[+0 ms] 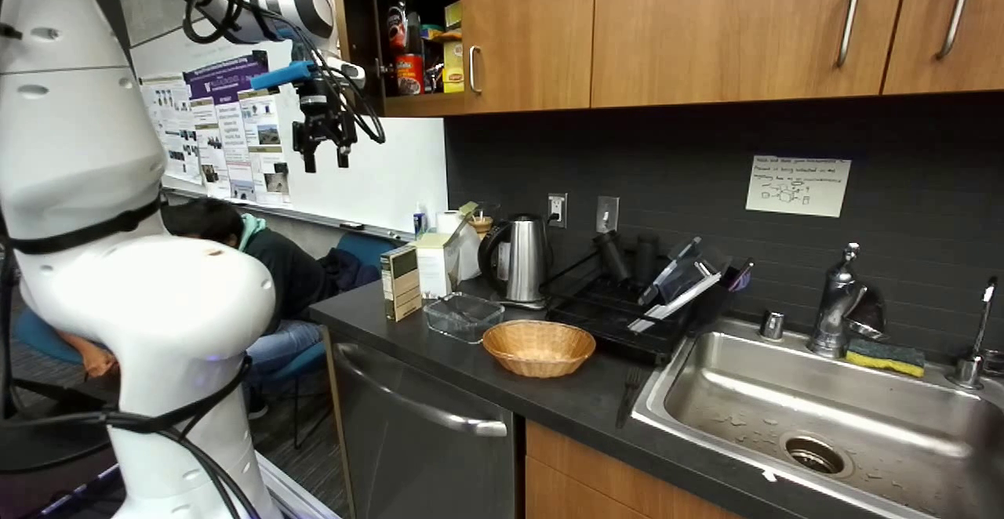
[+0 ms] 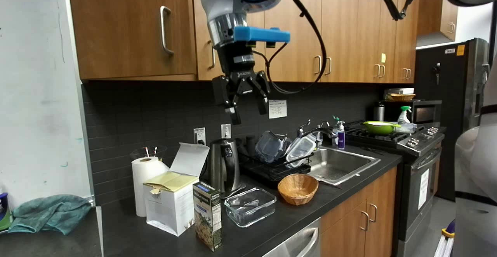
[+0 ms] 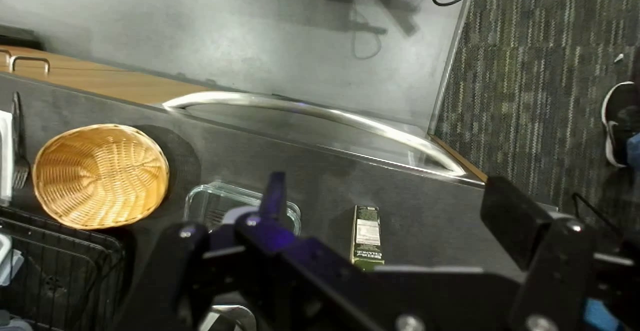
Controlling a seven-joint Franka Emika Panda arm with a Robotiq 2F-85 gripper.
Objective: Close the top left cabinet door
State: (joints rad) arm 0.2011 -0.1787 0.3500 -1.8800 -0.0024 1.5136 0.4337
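Note:
The top left cabinet door (image 2: 124,32) is a flat brown wooden panel with a silver bar handle (image 2: 164,30) near its right edge in an exterior view. In an exterior view the door (image 1: 358,9) stands swung open and shows nearly edge-on, with the cabinet interior and its shelved goods (image 1: 416,48) visible beside it. My gripper (image 2: 249,113) hangs fingers down, to the left of the door's free edge there and below its bottom edge. The gripper (image 1: 326,160) is apart from the door. In the wrist view my gripper (image 3: 387,186) is open with nothing between its fingers; the door is out of view.
Closed upper doors (image 1: 745,25) continue along the wall. On the counter stand a kettle (image 1: 525,260), a food box (image 2: 207,214), a glass dish (image 2: 250,206), a wicker basket (image 3: 102,176) and a dish rack (image 1: 620,307). A person (image 1: 290,268) sits behind the arm.

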